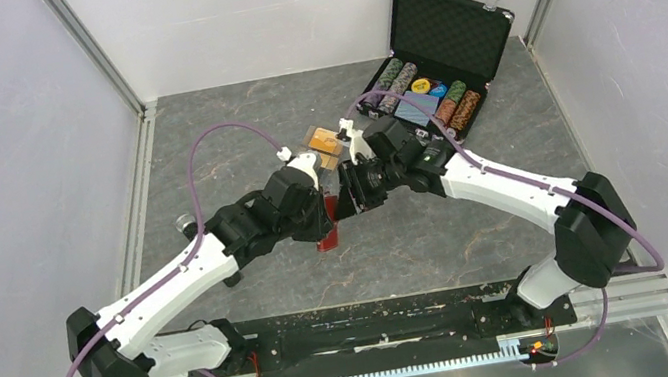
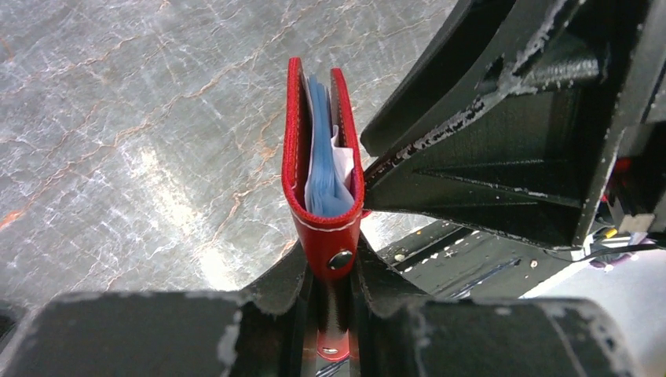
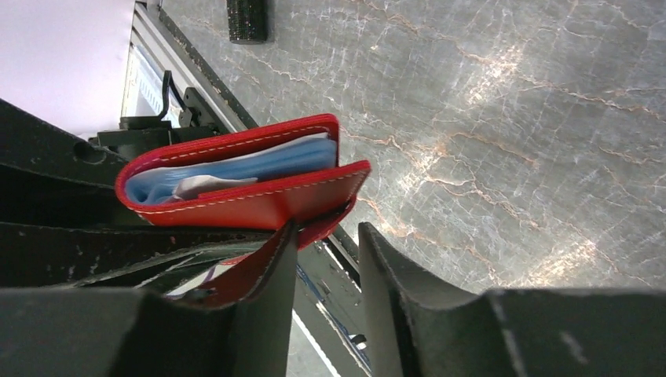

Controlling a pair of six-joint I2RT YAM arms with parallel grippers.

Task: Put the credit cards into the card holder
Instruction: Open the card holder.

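Grey marbled worktop lies beneath the red card holder, which is lifted clear. The left jaws pinch its snap end, presumably to steady it while the right jaws, spread alongside, work. The credit cards lie beyond.

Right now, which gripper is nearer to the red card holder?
Left. The left gripper is clamped on the card holder at its snap end. The right gripper is close beside it, jaws apart, not gripping it.
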